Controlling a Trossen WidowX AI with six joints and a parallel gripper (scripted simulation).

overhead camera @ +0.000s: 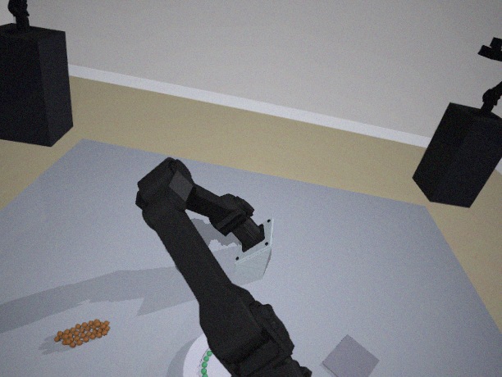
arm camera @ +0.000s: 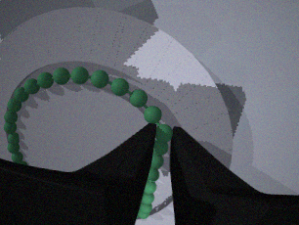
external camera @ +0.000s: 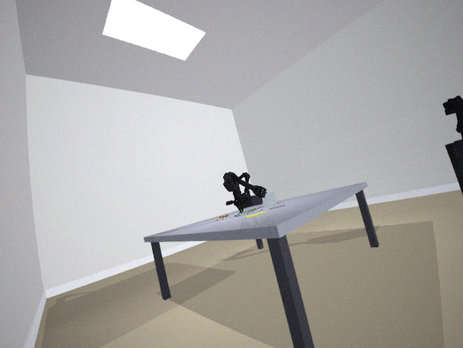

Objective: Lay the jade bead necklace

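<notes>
The jade bead necklace (overhead camera: 204, 365) (arm camera: 79, 74) is a string of round green beads, curving in an open loop over the round bead board (overhead camera: 190, 362) (arm camera: 168, 56), which is pale, with a ring groove. My gripper (arm camera: 162, 132) is shut on a stretch of the necklace, with a bead between the fingertips and more beads showing below in the gap. In the wrist view the far beads run just inside the groove's outer edge; I cannot tell whether they rest in it. The arm hides much of the board in the top view, and the fingers hide the near part of the loop.
Orange beads (overhead camera: 84, 333) (external camera: 222, 218) lie bunched on the table (overhead camera: 349, 266) left of the board. A grey square (overhead camera: 350, 358) lies to its right. A yellow strip (external camera: 255, 215) lies near the board. A pale translucent panel (overhead camera: 252, 266) (external camera: 270, 198) stands beyond the arm.
</notes>
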